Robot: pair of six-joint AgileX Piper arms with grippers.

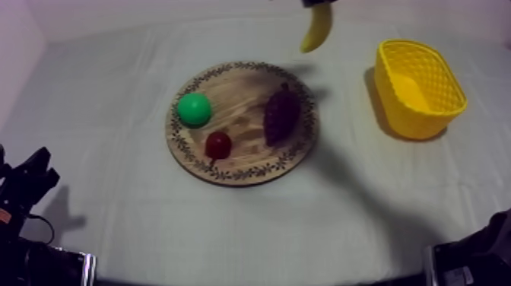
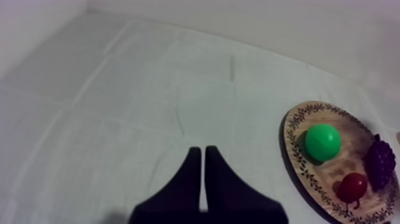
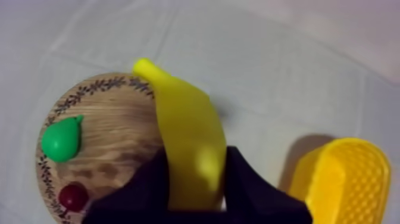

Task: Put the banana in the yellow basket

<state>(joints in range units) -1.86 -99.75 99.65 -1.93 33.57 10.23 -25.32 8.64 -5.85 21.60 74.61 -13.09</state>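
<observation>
Banana [image 1: 317, 29], the only one, hangs clear of the table in my right gripper [image 3: 196, 152], whose two black fingers are closed round one end of it. It is over the cloth [image 1: 114, 190] between the single round wooden board [image 1: 236, 95] and the single yellow basket [image 1: 407, 118], touching neither. Three fruits lie on the board, one green pear [image 1: 195, 109], one small red fruit [image 1: 218, 144] and one bunch of grapes [image 1: 281, 115], while my left gripper [image 2: 203, 150] sits low over bare cloth near the board, fingers pressed together on nothing.
</observation>
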